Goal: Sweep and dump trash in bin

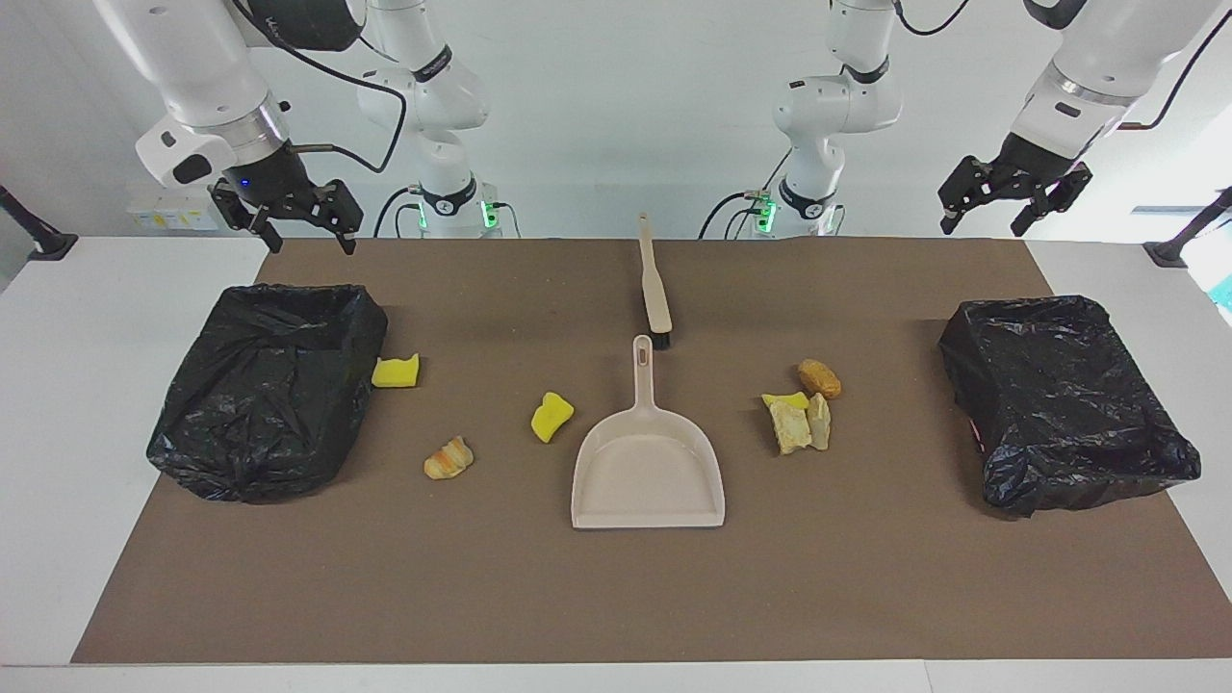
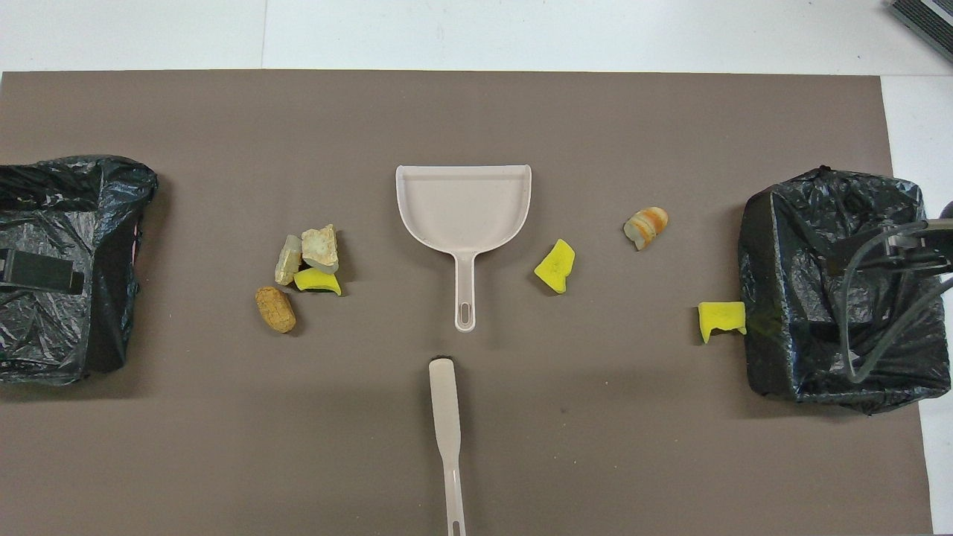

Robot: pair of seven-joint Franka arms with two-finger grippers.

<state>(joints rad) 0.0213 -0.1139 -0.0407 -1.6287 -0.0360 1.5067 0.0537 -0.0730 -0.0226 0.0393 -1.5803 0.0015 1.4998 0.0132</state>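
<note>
Overhead view – trash [image 2: 554,266] (scattered) beside dustpan [image 2: 463,205]

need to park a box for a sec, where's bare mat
Bare: the mat's edge farthest from the robots, past the dustpan, and either side of the brush. Crowded: the scrap cluster beside the dustpan.

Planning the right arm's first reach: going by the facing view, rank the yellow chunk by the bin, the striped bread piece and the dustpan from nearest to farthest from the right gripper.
From the right gripper:
1. Yellow chunk, against the bin under that gripper.
2. Striped bread piece, farther from the robots.
3. Dustpan, mid-table.
</note>
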